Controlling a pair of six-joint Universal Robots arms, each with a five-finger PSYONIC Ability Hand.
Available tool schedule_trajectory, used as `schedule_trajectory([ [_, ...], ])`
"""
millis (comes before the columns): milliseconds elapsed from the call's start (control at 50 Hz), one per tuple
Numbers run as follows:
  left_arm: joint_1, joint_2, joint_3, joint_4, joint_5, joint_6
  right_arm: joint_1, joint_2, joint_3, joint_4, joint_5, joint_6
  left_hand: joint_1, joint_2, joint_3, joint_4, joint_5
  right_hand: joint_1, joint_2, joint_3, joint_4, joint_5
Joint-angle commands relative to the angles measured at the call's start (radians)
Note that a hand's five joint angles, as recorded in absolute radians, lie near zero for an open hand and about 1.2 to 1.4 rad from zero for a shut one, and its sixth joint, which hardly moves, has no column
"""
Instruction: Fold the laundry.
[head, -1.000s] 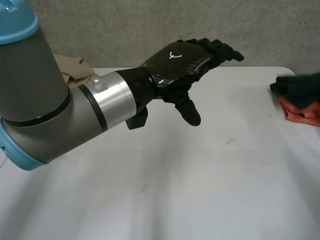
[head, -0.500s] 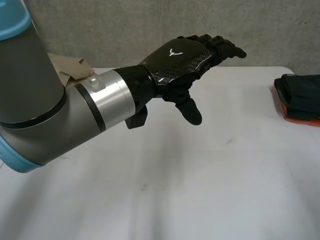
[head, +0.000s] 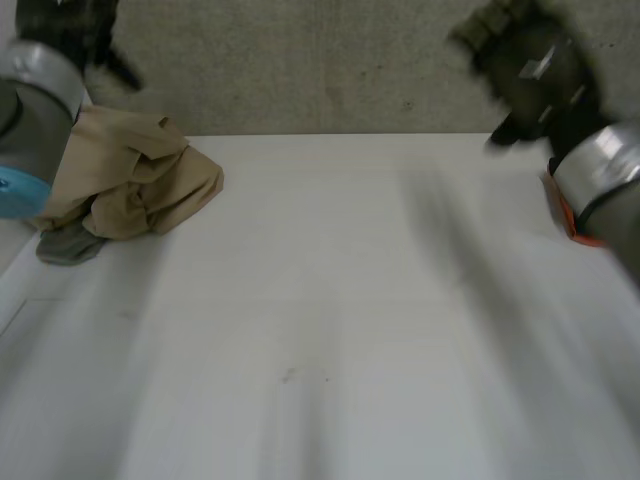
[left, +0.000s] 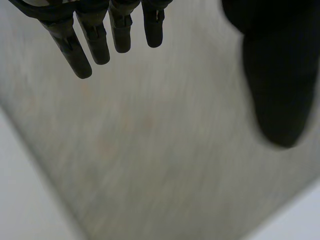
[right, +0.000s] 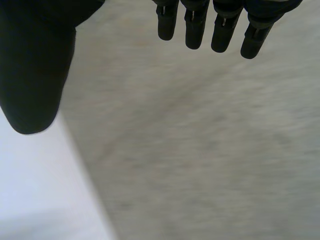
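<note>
A crumpled tan garment (head: 135, 185) lies heaped at the table's far left, with a grey piece (head: 68, 246) poking out beneath it. At the far right edge an orange cloth (head: 572, 222) peeks out from behind my right arm. My left hand (head: 75, 28) is raised above the tan heap against the back wall, its fingers (left: 85, 42) straight and its thumb (left: 280, 85) apart, holding nothing. My right hand (head: 530, 65) is lifted high at the far right, its fingers (right: 220, 27) straight and its thumb (right: 35, 75) spread, empty too.
The white table (head: 330, 300) stretches bare between the two piles. A grey concrete wall (head: 320, 60) stands close behind the table's far edge.
My left arm has swung away from the table's middle to the far left, uncovering the tan heap. My right hand has risen into view at the far right, in front of the dark and orange pile.
</note>
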Motion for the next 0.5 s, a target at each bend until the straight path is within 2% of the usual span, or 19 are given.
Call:
schedule_trajectory([
  [20, 0.134, -0.370, 0.129, 0.116, 0.018, 0.303, 0.063, 0.004, 0.228, -0.007, 0.009, -0.009, -0.016, -0.025, -0.036, -0.028, -0.048, -0.054, -0.039, -0.034, -0.037, -0.049],
  [100, 0.174, -0.543, 0.223, 0.225, 0.024, 0.359, 0.061, 0.007, 0.270, -0.007, 0.010, -0.010, -0.012, -0.021, -0.033, -0.025, -0.044, -0.054, -0.039, -0.034, -0.037, -0.049],
  [140, 0.180, -0.620, 0.283, 0.267, 0.033, 0.369, 0.058, 0.008, 0.281, -0.008, 0.010, -0.009, 0.128, 0.119, 0.107, 0.115, 0.096, -0.054, -0.039, -0.034, -0.037, -0.049],
  [180, 0.179, -0.646, 0.312, 0.282, 0.041, 0.369, 0.049, 0.008, 0.291, -0.008, 0.013, -0.012, 0.499, 0.491, 0.479, 0.487, 0.468, -0.054, -0.039, -0.034, -0.037, -0.049],
  [200, 0.171, -0.649, 0.318, 0.285, 0.042, 0.368, 0.048, 0.007, 0.295, -0.007, 0.013, -0.012, 1.089, 1.080, 1.068, 1.076, 1.057, -0.054, -0.039, -0.034, -0.037, -0.049],
  [220, 0.168, -0.648, 0.310, 0.291, 0.041, 0.365, 0.046, 0.007, 0.295, -0.007, 0.013, -0.012, 1.204, 1.196, 1.184, 1.192, 1.173, -0.054, -0.039, -0.034, -0.037, -0.049],
  [260, 0.162, -0.628, 0.289, 0.291, 0.031, 0.353, 0.043, 0.007, 0.298, -0.005, 0.016, -0.013, 1.206, 1.197, 1.185, 1.193, 1.174, -0.054, -0.039, -0.034, -0.037, -0.049],
  [320, 0.122, -0.487, 0.199, 0.290, 0.024, 0.305, 0.038, -0.004, 0.298, -0.004, 0.017, -0.013, 1.206, 1.197, 1.185, 1.193, 1.174, -0.054, -0.039, -0.034, -0.037, -0.049],
  [340, 0.087, -0.394, 0.122, 0.299, 0.030, 0.265, 0.038, -0.007, 0.296, -0.002, 0.018, -0.013, 1.206, 1.197, 1.185, 1.193, 1.174, -0.054, -0.039, -0.034, -0.037, -0.049],
  [480, -0.042, -0.076, -0.128, 0.316, 0.033, 0.101, 0.037, -0.039, 0.295, 0.002, 0.024, -0.007, 1.206, 1.197, 1.185, 1.193, 1.174, -0.054, -0.039, -0.034, -0.037, -0.049],
  [500, -0.092, 0.000, -0.189, 0.314, 0.034, 0.051, 0.035, -0.042, 0.295, 0.002, 0.029, -0.004, 1.206, 1.197, 1.185, 1.193, 1.174, -0.054, -0.039, -0.034, -0.037, -0.049],
])
